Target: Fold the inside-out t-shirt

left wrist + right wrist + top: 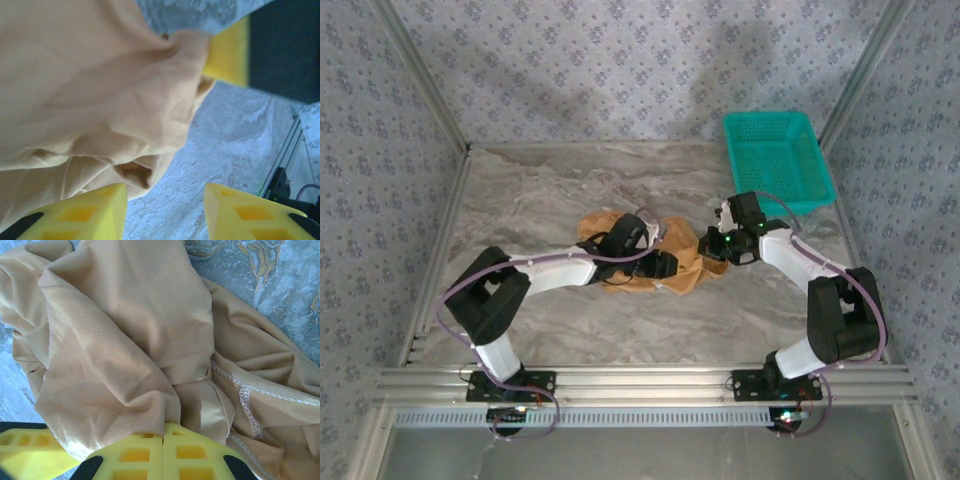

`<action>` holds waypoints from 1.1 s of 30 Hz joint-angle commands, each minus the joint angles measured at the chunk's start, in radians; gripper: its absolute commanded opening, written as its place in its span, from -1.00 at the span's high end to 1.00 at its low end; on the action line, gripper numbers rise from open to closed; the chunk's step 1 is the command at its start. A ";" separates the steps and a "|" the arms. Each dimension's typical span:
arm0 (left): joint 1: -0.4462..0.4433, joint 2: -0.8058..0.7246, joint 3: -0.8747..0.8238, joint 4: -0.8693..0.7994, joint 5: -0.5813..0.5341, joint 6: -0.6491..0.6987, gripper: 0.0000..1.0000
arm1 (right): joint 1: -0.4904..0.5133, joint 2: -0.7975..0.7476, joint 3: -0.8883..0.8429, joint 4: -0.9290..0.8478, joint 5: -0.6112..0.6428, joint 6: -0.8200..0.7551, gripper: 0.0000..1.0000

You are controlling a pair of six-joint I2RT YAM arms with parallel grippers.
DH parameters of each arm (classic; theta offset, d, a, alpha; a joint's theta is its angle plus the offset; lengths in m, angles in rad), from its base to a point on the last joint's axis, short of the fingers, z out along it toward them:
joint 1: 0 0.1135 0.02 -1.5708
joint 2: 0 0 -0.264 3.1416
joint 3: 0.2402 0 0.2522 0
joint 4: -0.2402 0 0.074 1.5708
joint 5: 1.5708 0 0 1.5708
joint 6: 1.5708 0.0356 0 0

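**Ana:** Nearest first: the left gripper (165, 192) sits low over the table (550, 190). Its yellow fingers (85, 215) are parted, with a clear gap and bare marble between them.

**Ben:** Released, then, with nothing pinched in there. The inside-out t-shirt (100, 100) bulges just above the gap, and one fold droops toward the left-hand finger. Whether cloth meets plastic, he can't tell.

**Ana:** Over to the right gripper (163, 432), and that one is clenched. Its two yellow fingers are pressed together, and tan cloth is bunched right at their tips and fans out from the pinch.

**Ben:** So it's grasping the shirt. A white stitched seam (246, 397) runs across the cloth just right of that grip.

**Ana:** From above, the shirt lies crumpled in a heap mid-table between the two grippers. The left forearm stretches right across it and covers much of the middle.

**Ben:** That arm is the main thing in the way. The right wrist crowds the heap's right end too, and tan cloth shows on either side of the left arm.

**Ana:** From the left wrist, a yellow pad (229, 55) on a black body pokes out just behind the bunch.

**Ben:** Farthest back, the teal basket (770, 118) sits at the far right corner, apart from the shirt but right beside the right gripper
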 commanded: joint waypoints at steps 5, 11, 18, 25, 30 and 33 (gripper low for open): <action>-0.012 0.055 0.071 0.007 -0.008 -0.007 0.04 | -0.006 0.006 0.036 0.003 -0.029 0.022 1.00; -0.001 0.107 0.118 0.012 -0.024 -0.040 0.63 | -0.002 0.008 0.034 0.008 -0.023 0.025 1.00; -0.014 0.004 0.174 -0.063 -0.023 -0.067 1.00 | -0.035 0.087 0.066 0.014 0.030 0.051 1.00; -0.040 -0.107 0.221 -0.132 -0.052 -0.061 1.00 | -0.056 0.228 0.148 0.025 0.051 0.070 1.00; -0.079 -0.112 0.258 -0.133 -0.068 -0.055 1.00 | -0.051 0.286 0.191 0.008 0.039 0.073 1.00; -0.089 -0.070 0.280 -0.141 -0.068 -0.039 1.00 | -0.046 0.273 0.188 0.007 0.032 0.077 1.00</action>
